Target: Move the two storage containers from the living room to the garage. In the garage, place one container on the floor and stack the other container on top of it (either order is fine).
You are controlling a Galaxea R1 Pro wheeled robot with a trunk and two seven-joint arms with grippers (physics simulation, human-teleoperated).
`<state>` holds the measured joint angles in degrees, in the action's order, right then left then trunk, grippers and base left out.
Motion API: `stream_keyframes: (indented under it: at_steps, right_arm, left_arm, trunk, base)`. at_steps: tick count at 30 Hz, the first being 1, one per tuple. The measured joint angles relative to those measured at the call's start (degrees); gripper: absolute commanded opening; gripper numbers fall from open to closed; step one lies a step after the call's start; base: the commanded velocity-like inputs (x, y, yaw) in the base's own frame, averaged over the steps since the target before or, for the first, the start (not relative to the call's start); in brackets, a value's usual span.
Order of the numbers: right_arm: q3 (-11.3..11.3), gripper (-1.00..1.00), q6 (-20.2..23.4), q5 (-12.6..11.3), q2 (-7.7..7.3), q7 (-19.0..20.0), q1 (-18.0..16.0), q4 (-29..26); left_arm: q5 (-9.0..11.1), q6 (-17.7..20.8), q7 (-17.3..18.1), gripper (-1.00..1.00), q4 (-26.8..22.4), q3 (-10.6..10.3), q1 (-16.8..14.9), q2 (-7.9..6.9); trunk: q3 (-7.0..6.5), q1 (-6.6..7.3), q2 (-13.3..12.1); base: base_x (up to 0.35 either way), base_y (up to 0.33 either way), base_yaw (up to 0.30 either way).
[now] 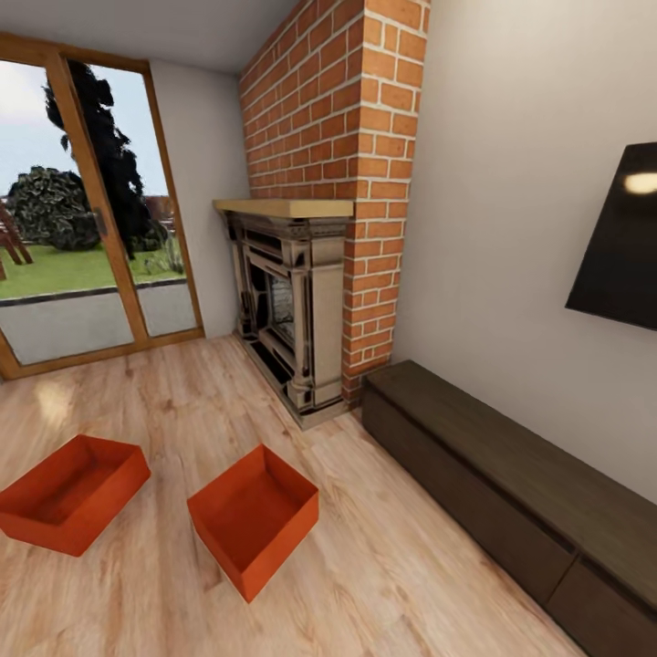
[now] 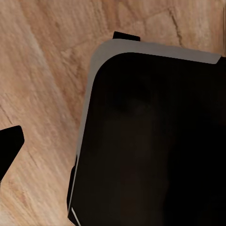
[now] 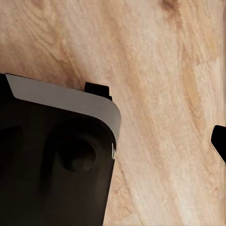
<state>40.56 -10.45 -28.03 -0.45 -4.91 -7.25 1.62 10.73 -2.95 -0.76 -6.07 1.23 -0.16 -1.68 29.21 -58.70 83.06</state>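
Living room, light wood plank floor (image 1: 182, 401), brick fireplace (image 1: 301, 301) as landmark. Two orange-red storage containers sit on the planks in front of the fireplace: nearer container (image 1: 254, 518) just out from the hearth, other container (image 1: 71, 493) further toward the glass doors (image 1: 87, 210), the two close but apart. Both open-topped and look empty. Dark low cabinet (image 1: 511, 493) runs along the wall on the fireplace's other side, black TV (image 1: 620, 242) above it, cut off by the frame edge.

Step in hand, I'd say: approach, nothing picked up yet, garage not reached. Next move calls for rolling closer to the fireplace-side bin, lowering my arms and getting a grip on it.

Both wrist cameras look down at planks past a dark rounded body with a grey rim, likely my own base (image 2: 155, 141). My grippers: small dark bits at the frame edges, too little to judge. I cannot tell how open either is; no sign of anything held.
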Motion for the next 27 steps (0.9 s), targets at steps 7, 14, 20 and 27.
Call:
stream_keyframes:
  at_steps: [7,14,20,27]
  right_arm:
    - [0.02,1.00,0.00,0.00,0.05,0.00,0.00,0.00]
    - [0.02,1.00,0.01,0.00,0.05,0.00,0.00,0.00]
    - [0.03,1.00,0.00,0.00,0.04,0.00,0.00,0.01]
    - [0.06,1.00,0.02,0.00,0.06,0.00,0.00,0.02]
  left_arm:
    - [0.00,0.00,-0.03,1.00,0.00,0.00,0.00,0.00]
    - [-0.03,0.00,-0.03,1.00,0.00,0.01,0.00,0.00]
    - [-0.09,0.00,-0.07,1.00,-0.06,0.02,0.00,0.00]
    - [-0.09,0.00,-0.07,1.00,-0.09,0.02,0.00,0.00]
  trunk:
    - [0.00,0.00,0.00]
    - [0.00,0.00,0.00]
    - [0.00,-0.03,0.00]
    - [0.00,-0.03,0.00]
  base:
    - [0.314,0.000,0.000]
    - [0.302,0.000,0.000]
    - [0.058,0.000,0.000]
    - [0.024,0.000,0.000]
